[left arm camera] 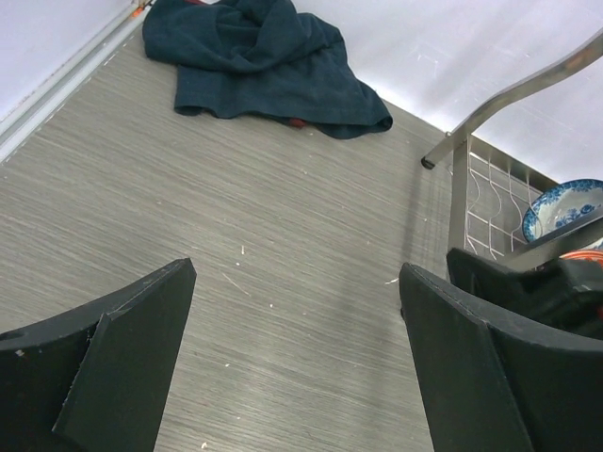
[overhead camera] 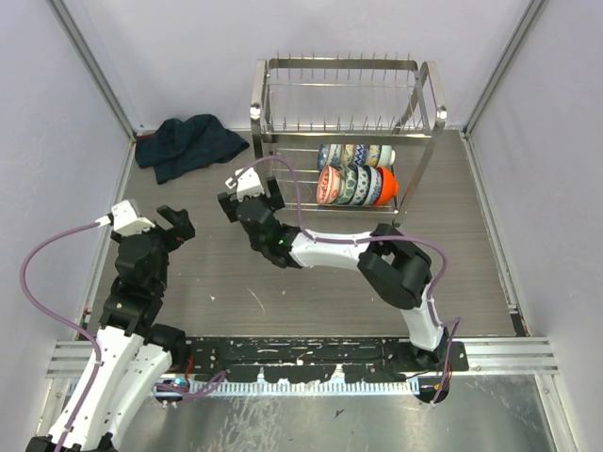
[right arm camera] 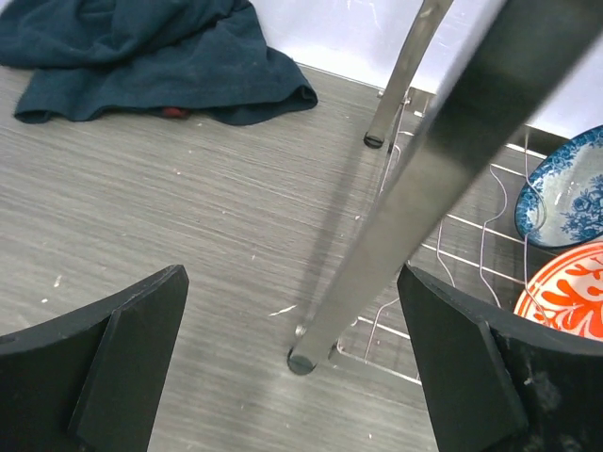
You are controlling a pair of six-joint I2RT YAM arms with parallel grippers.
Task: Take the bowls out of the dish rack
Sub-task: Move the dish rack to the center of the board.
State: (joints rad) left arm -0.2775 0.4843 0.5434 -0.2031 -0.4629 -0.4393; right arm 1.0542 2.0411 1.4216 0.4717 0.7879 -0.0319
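The silver dish rack [overhead camera: 256, 102] stands at the back of the table. On its lower tier, several bowls [overhead camera: 350, 185] stand on edge in two rows, with an orange bowl [overhead camera: 387, 184] at the right end. My right gripper [overhead camera: 251, 201] hovers open just left of the rack's front left leg [right arm camera: 405, 188], which runs up between its fingers untouched. Past that leg sit a blue floral bowl [right arm camera: 563, 186] and an orange-patterned bowl [right arm camera: 568, 298]. My left gripper [overhead camera: 179, 224] is open and empty over bare table, well left of the rack [left arm camera: 461, 184].
A crumpled dark blue towel [overhead camera: 188, 143] lies at the back left, near the wall. White walls with metal rails close in the table on three sides. The wood-grain table [overhead camera: 283, 301] stretches between the arms and the rack.
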